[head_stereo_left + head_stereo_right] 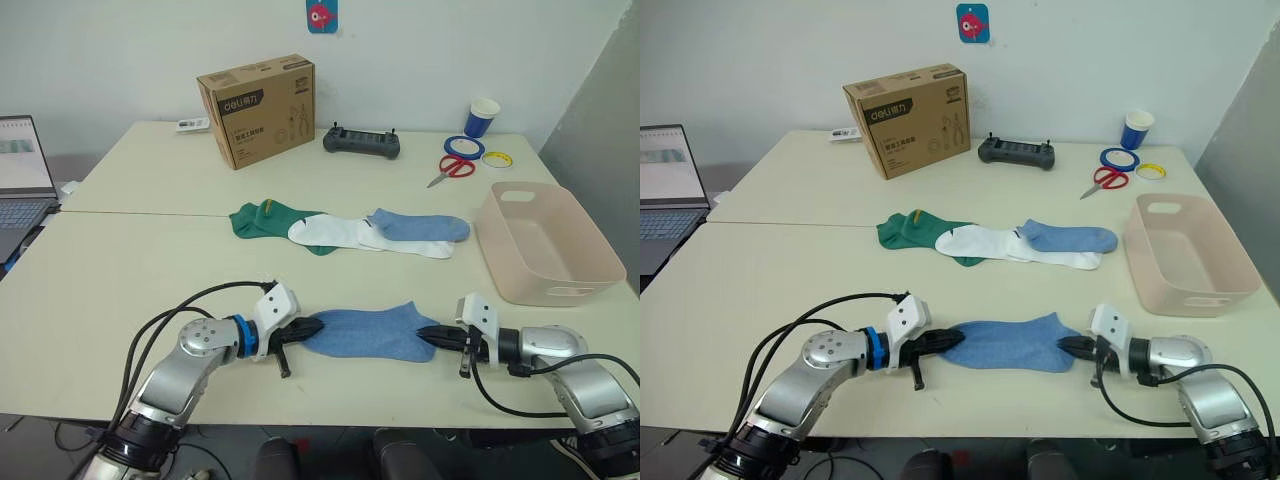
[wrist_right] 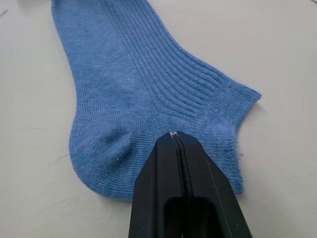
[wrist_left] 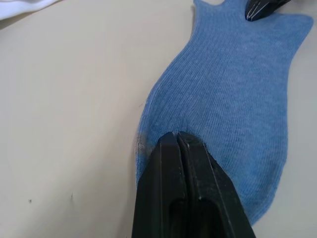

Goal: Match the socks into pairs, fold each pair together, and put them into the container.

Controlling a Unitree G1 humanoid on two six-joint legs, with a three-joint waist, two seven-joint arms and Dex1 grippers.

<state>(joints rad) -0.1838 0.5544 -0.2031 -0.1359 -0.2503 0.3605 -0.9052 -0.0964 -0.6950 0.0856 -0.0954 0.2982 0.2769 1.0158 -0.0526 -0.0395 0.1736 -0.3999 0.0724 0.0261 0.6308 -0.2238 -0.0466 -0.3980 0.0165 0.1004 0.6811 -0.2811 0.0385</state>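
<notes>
A light blue sock (image 1: 370, 332) lies flat near the table's front edge. My left gripper (image 1: 312, 328) is shut on its toe end, fingers pressed together (image 3: 177, 135). At the cuff and heel end, my right gripper (image 1: 425, 334) is shut on it too (image 2: 174, 135). Farther back, a row of overlapping socks lies mid-table: two dark green ones (image 1: 262, 220), a white one (image 1: 335, 232) and a second light blue one (image 1: 420, 226) resting on another white sock (image 1: 425, 249). The pale pink container (image 1: 590, 262) stands at the right, nothing in it.
A brown cardboard box (image 1: 258, 108) and a black controller (image 1: 362, 142) sit at the back. Red scissors (image 1: 455, 168), tape rolls (image 1: 465, 147) and a blue cup (image 1: 482, 117) are at the back right. A laptop (image 1: 22, 180) is at the far left.
</notes>
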